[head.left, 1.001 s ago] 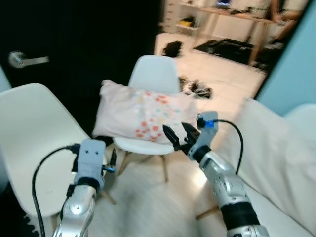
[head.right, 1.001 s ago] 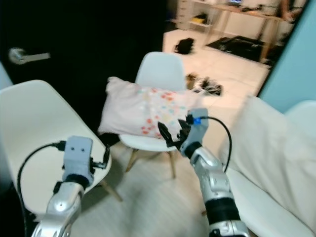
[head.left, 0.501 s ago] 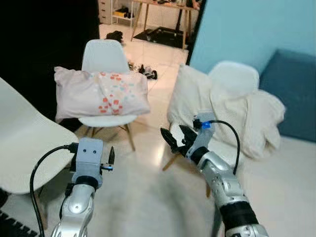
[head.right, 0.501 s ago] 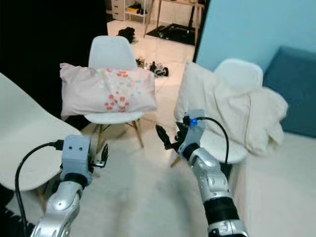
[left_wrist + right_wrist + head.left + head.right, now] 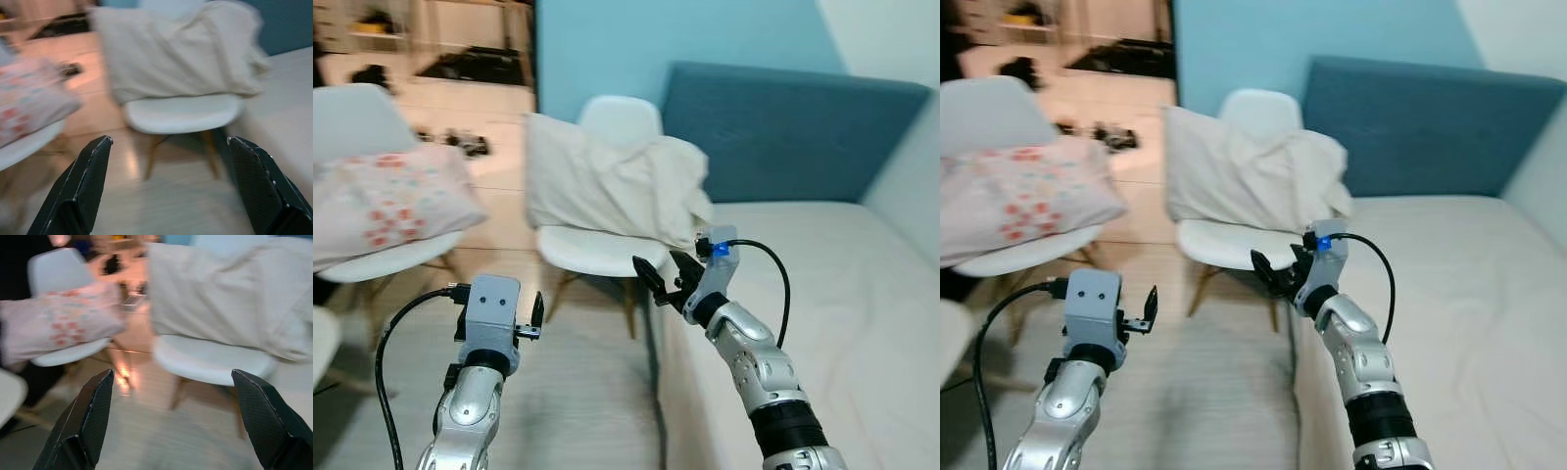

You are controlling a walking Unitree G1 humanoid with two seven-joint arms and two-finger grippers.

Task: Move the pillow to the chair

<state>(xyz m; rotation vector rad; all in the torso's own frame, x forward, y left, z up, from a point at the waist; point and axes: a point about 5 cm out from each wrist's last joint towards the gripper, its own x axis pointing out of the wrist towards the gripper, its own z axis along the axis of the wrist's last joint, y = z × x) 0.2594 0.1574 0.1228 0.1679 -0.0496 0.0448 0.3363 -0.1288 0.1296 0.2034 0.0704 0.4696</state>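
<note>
A soft floral pillow (image 5: 382, 201) lies on a moulded white chair (image 5: 372, 262), far left. Both grippers, left (image 5: 530, 315) and right (image 5: 663, 277), hover empty with fingers spread. A crumpled cream cloth (image 5: 607, 186) drapes another chair (image 5: 597, 250).

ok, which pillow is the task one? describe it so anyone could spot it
Start at the blue headboard and bed; two white chairs stand to its left. The pillow lies across the farther chair: pale pink with red-orange flower print, unlike the plain cream bedding draped on the nearer chair.
</note>
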